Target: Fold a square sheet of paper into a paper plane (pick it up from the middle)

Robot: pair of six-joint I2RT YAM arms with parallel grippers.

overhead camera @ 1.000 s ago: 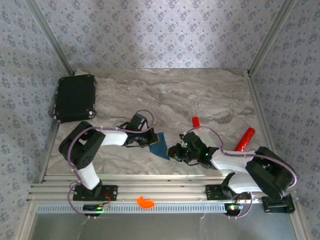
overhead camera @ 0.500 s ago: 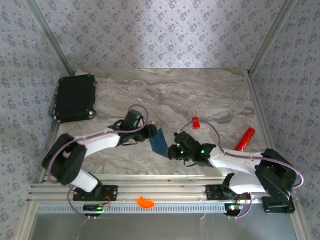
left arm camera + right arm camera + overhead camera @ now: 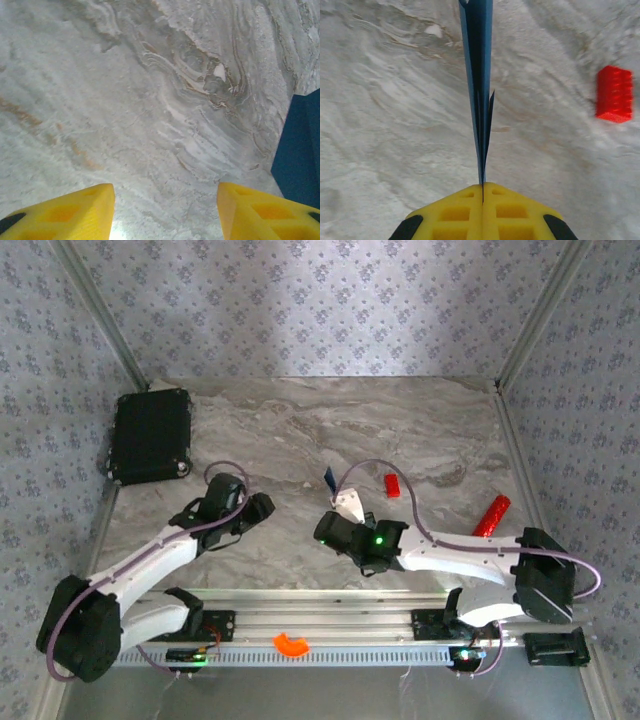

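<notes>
My right gripper [image 3: 483, 186] is shut on the dark blue sheet of paper [image 3: 477, 60], folded into slim layers like a paper plane. The sheet stands edge-on and runs straight out from the fingertips. From above, the right gripper [image 3: 345, 512] sits at the table's middle front, and the paper [image 3: 329, 478] rises from it toward the back. To its left, my left gripper [image 3: 258, 510] is apart from the paper. Its yellow fingers [image 3: 75, 212] stand open over bare marble in the left wrist view [image 3: 165, 190], with the blue paper [image 3: 300, 150] at the right edge.
A black case [image 3: 150, 436] lies at the back left. A small red block [image 3: 392, 484] [image 3: 615, 94] sits just right of the paper, and a red cylinder [image 3: 491, 517] lies further right. An orange curved piece [image 3: 291, 644] rests on the front rail.
The left gripper opened, let go of the paper and drew back to the left. The right gripper, still shut on the paper, rose and turned it up on edge.
</notes>
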